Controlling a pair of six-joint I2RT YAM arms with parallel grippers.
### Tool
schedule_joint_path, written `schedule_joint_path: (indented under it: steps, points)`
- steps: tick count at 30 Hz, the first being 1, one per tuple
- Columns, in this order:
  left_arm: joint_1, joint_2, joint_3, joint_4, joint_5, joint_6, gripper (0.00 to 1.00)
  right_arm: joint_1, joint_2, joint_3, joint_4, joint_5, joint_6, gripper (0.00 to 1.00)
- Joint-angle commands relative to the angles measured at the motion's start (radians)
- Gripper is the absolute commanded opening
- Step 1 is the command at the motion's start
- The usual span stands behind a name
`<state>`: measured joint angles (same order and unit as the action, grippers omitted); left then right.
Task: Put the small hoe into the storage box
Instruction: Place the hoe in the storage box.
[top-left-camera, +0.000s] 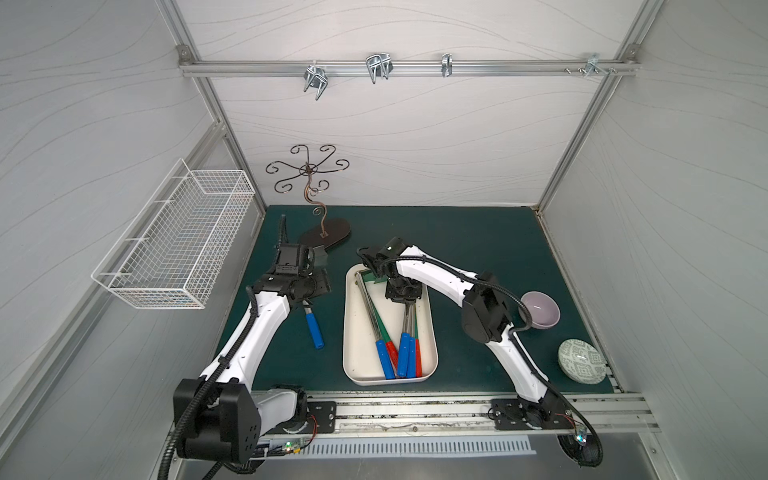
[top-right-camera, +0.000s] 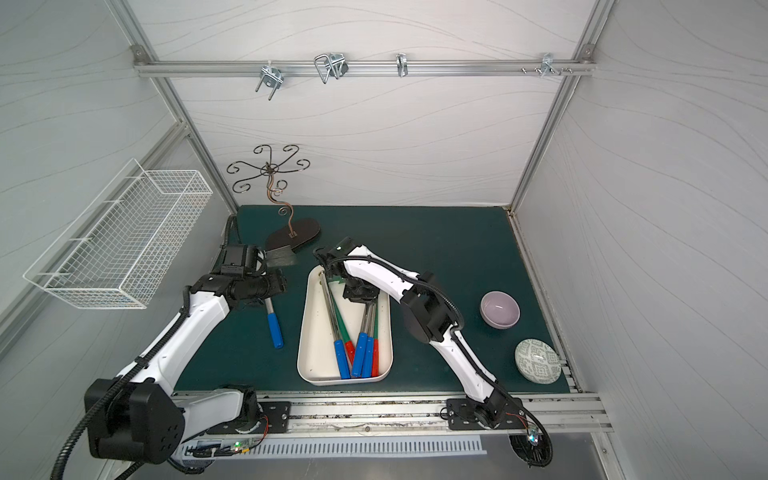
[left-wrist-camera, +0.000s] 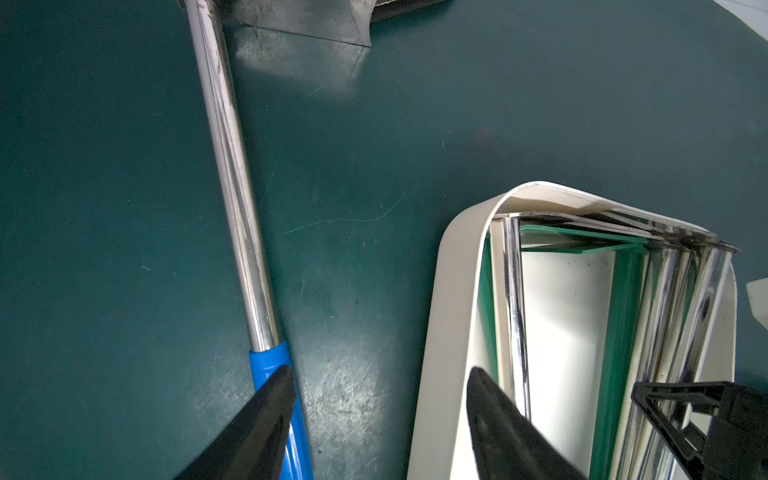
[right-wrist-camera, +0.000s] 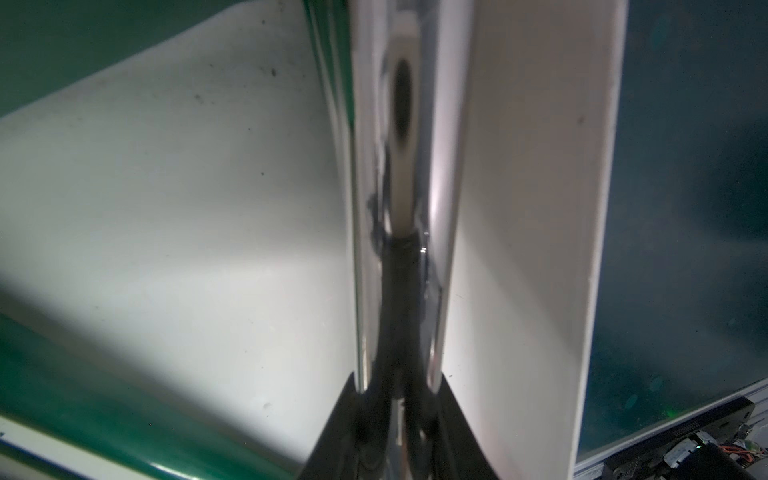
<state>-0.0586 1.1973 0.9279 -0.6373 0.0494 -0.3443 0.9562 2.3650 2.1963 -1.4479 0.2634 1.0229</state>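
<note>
Tightly right hand grips hoe by storage box wall; left hand gapes above mat.

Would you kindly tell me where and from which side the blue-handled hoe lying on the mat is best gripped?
Probably the chrome shaft of the small hoe, right beside its blue grip, from straight above with the jaws across it. It lies flat on the mat, round and narrow, with bare mat either side; the storage box stands apart.
</note>
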Motion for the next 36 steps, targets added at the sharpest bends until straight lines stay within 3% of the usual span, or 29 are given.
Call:
schedule_joint_path:
  steps: [1,8,14,29,36]
  points:
    - [0.011,-0.01,0.017,0.014,0.007,0.0,0.68,0.003,-0.011,0.02,0.001,0.008,-0.012,0.29]
    - [0.013,-0.012,0.016,0.013,0.007,0.001,0.68,0.003,-0.086,-0.025,0.054,0.019,-0.02,0.49]
    - [0.013,-0.012,0.016,0.014,0.007,0.001,0.68,-0.001,-0.151,-0.06,0.097,0.03,-0.036,0.56]
    - [0.013,-0.009,0.012,0.015,-0.002,0.001,0.68,-0.052,-0.275,-0.069,0.045,0.146,-0.111,0.58]
    - [0.013,0.002,0.009,0.011,-0.029,0.002,0.68,-0.089,-0.416,-0.2,0.076,0.227,-0.177,0.55]
